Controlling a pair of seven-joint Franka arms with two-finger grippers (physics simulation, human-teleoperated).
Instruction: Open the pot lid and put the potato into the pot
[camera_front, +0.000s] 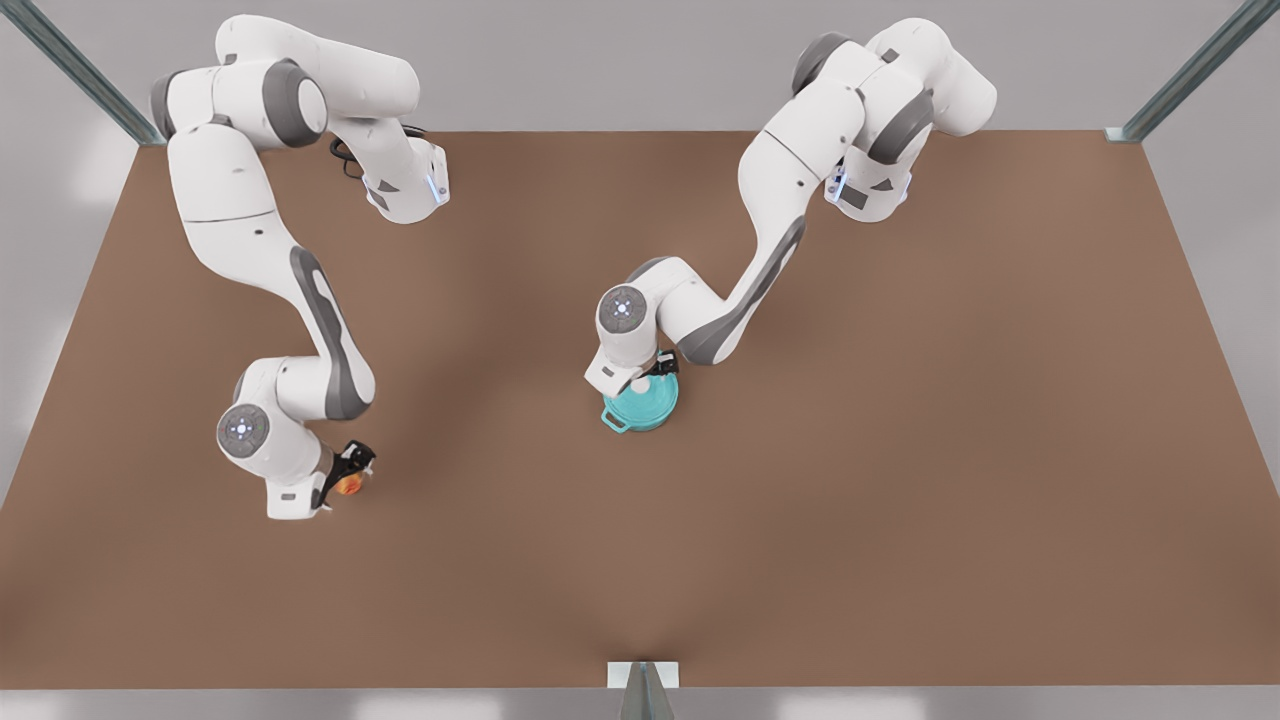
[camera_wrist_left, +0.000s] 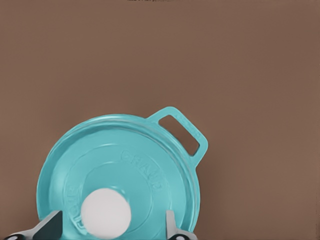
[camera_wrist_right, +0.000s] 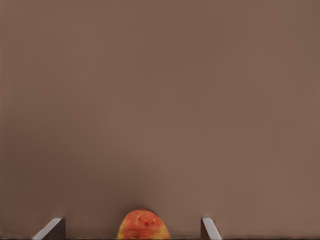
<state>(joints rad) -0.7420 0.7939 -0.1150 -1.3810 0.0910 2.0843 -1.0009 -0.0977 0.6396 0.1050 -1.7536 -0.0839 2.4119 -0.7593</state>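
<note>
On the brown tabletop (camera_front: 900, 450) sits the small round teal pot (camera_front: 640, 405), near the middle, with its flat teal lid (camera_wrist_left: 120, 175) on top, covering the inside. One loop handle (camera_wrist_left: 184, 134) sticks out clearly in the left wrist view; the opposite one is cut off there. The left gripper (camera_wrist_left: 112, 227) hangs right over the lid, its fingers (camera_wrist_left: 172, 225) spread wide on either side of the small white knob (camera_wrist_left: 106, 212) and not pinching it. In the front view the arm's wrist hides much of the lid.

Well apart, toward the front view's left, the right gripper (camera_front: 352, 472) straddles the tiny yellow-orange potato (camera_wrist_right: 143, 226) with a reddish patch, fingertips (camera_wrist_right: 209, 227) wide open around it. The potato's lower part is cut off in the right wrist view.
</note>
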